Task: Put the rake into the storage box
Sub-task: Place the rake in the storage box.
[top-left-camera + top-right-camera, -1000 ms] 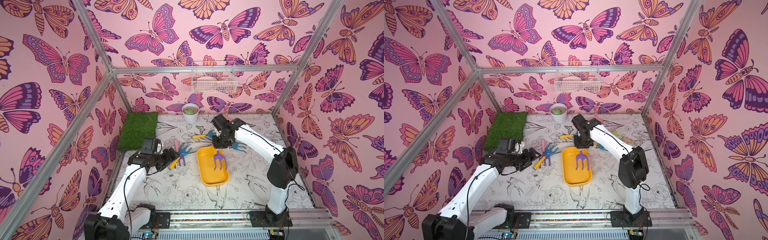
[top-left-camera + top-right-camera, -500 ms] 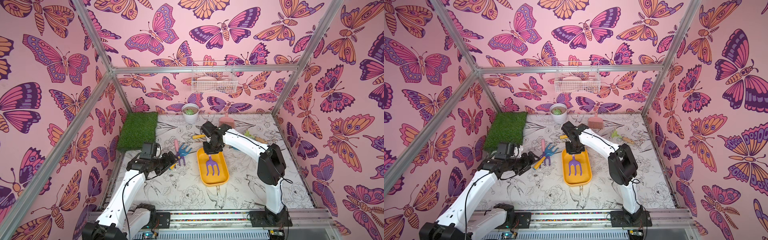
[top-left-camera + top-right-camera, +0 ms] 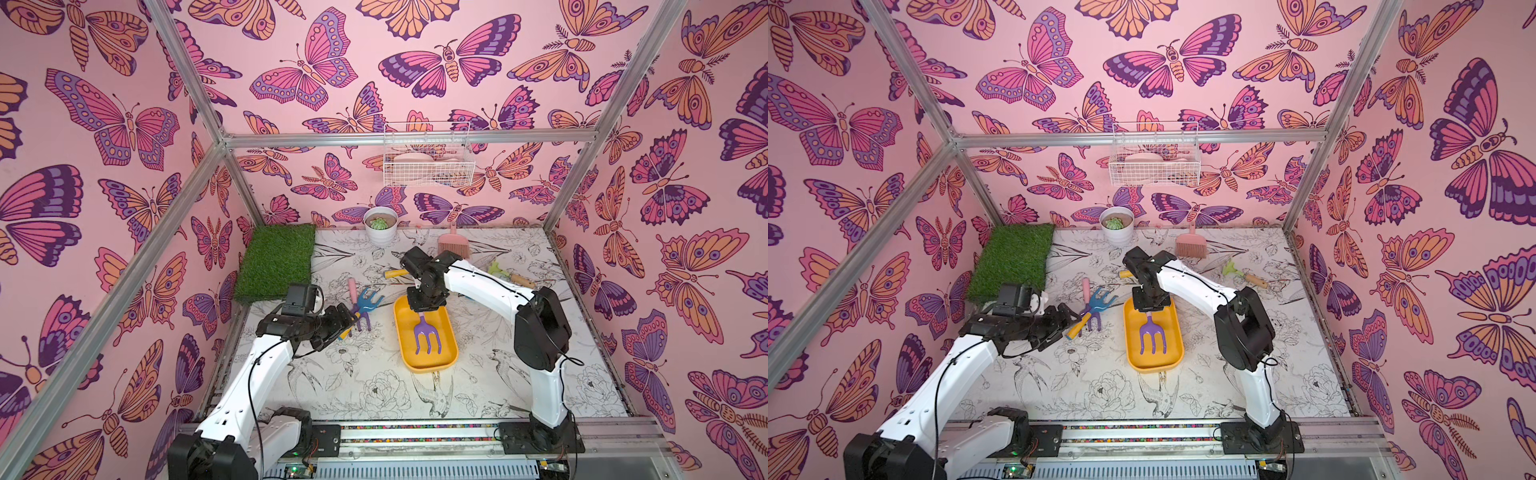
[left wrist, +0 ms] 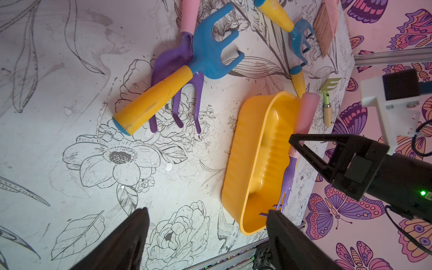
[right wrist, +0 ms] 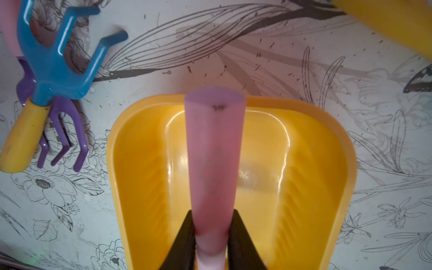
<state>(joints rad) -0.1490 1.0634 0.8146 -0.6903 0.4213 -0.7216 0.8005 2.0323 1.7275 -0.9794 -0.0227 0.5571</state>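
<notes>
Rake (image 3: 427, 338) has sunk with the right end effector (image 3: 424, 307), clamped on its pink handle; tines below it now sit in the storage box (image 3: 404, 332), so release seems next; left end effector (image 4: 207, 217) stands apart

The right arm reaches far and leftward, wrist bent down, right gripper (image 3: 425, 308) clamped on the rake (image 3: 427, 338) handle. The left gripper (image 3: 352, 322) points right, jaws spread wide.

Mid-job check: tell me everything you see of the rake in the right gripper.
The rake looks like plastic: a purple three-tined head on a thick pink handle. The right gripper is shut on the handle near the head. It is held lengthwise over the yellow storage box, tines toward the robot's base; contact with the box is unclear.
</notes>
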